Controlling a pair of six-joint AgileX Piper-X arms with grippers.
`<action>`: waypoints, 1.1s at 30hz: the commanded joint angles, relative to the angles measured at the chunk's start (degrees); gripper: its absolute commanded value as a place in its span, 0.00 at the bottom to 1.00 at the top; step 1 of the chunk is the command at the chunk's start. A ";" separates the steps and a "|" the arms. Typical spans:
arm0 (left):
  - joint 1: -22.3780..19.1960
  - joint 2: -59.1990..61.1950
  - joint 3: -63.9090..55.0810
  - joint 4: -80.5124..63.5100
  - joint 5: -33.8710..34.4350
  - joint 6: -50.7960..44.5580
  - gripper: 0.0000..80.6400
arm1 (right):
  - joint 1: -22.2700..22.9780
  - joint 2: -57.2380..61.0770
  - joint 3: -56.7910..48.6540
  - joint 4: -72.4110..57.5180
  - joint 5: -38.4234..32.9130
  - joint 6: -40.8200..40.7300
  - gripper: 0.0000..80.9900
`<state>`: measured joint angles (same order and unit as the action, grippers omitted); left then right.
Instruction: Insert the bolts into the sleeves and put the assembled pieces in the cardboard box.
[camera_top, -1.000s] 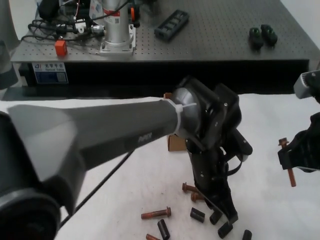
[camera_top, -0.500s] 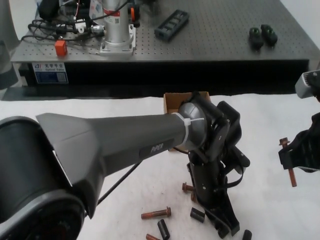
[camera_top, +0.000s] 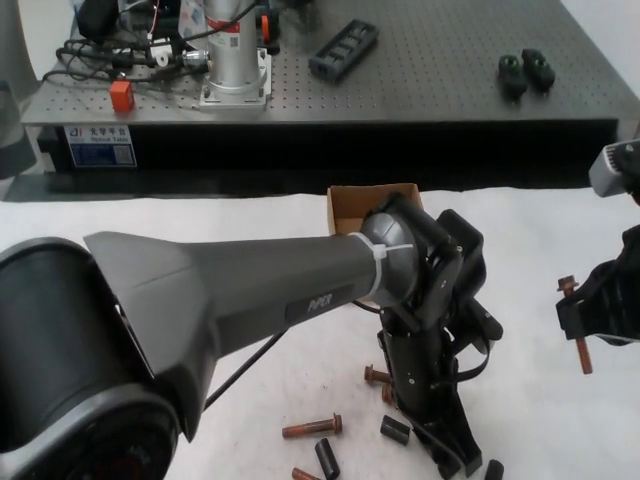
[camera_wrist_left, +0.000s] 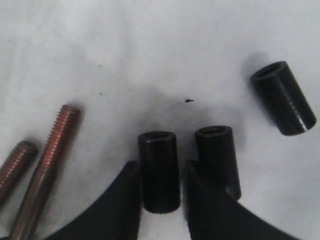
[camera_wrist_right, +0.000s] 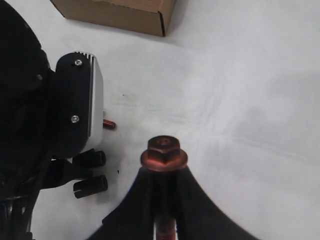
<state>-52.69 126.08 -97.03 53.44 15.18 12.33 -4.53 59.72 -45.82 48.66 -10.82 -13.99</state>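
My left gripper (camera_wrist_left: 160, 167) is down on the white cloth, open, with one finger on each side of a black sleeve (camera_wrist_left: 159, 175) lying flat and only narrow gaps between them. Two more sleeves (camera_wrist_left: 217, 160) (camera_wrist_left: 283, 97) lie just beside it, and two copper bolts (camera_wrist_left: 45, 165) point in from the side. In the high view this gripper (camera_top: 455, 455) is at the near edge among loose bolts (camera_top: 312, 427) and sleeves (camera_top: 396, 430). My right gripper (camera_wrist_right: 164, 172) hangs at the far right, shut on a copper bolt (camera_top: 575, 325) held head up. The cardboard box (camera_top: 372, 205) stands behind the left arm.
The left arm's thick grey link (camera_top: 250, 280) crosses the near half of the high view and hides part of the cloth. A dark raised bench (camera_top: 400, 90) with cables, a metal post and a black tray (camera_top: 343, 48) runs along the back. White cloth lies open between the arms.
The left arm has swung back and lowered its gripper onto the sleeves, uncovering the cardboard box. The right gripper with its bolt has stayed put.
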 joint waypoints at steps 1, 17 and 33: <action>-0.66 1.29 -0.36 -0.34 0.03 0.55 0.15 | 0.57 -0.56 -0.08 -0.16 -0.46 0.35 0.03; 5.86 -29.66 26.10 -24.15 0.57 -11.29 0.01 | 1.34 -8.84 5.72 -33.35 -22.36 26.15 0.03; 5.88 -55.39 62.06 -75.99 14.02 -23.05 0.01 | 15.72 -9.51 18.96 -66.97 -23.20 47.36 0.03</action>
<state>-46.81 71.65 -35.16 -19.90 28.74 -9.49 9.78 50.25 -26.79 -20.17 -34.18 34.80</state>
